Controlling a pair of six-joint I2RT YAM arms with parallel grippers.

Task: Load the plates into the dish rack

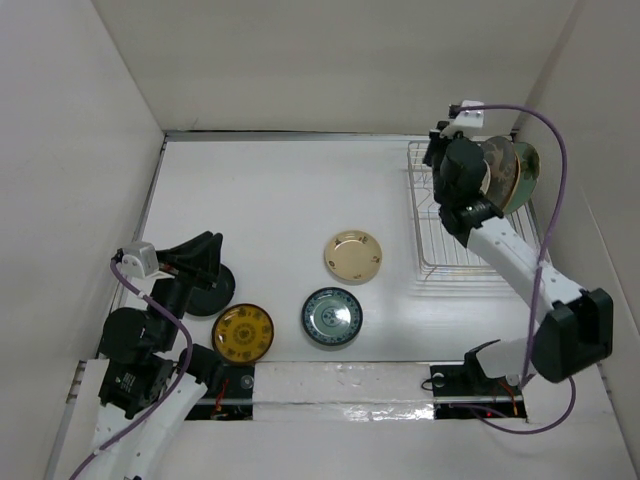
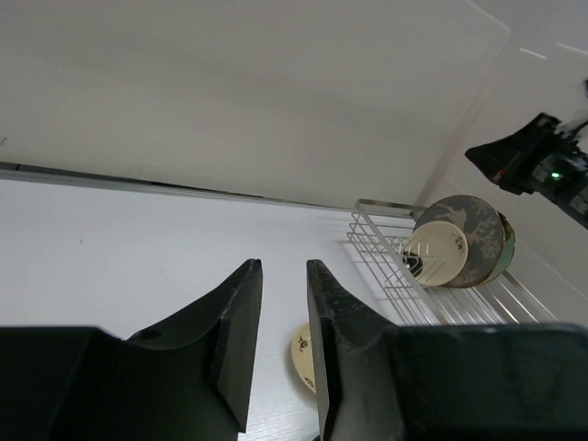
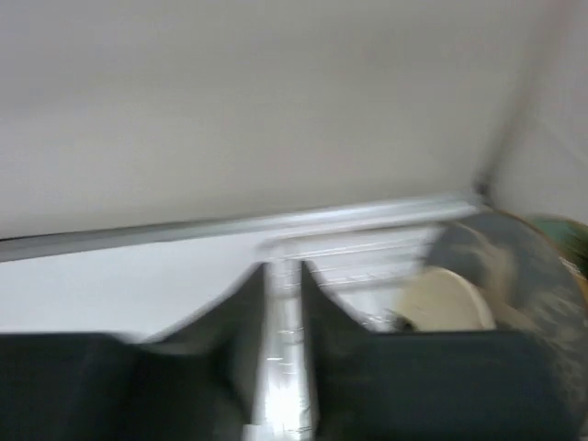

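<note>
Left gripper (image 2: 280,312) looms up close, fingers a little apart with the loose cream plate's edge showing between them. It's at the black plate (image 1: 208,297), though I can't tell if it's touching. Right gripper (image 3: 283,303) is parted too, pinching nothing, right beside the dish rack (image 1: 435,250). At the rack's far end the grey deer plate (image 2: 470,230), racked cream plate (image 2: 436,253) and green plate (image 2: 508,250) stand leaning together, so one careless wrist swing could domino them. The loose cream plate (image 1: 352,256), blue-green plate (image 1: 332,317) and yellow plate (image 1: 243,332) lie flat on the table. A shallow pinch and they'd probably skid.
</note>
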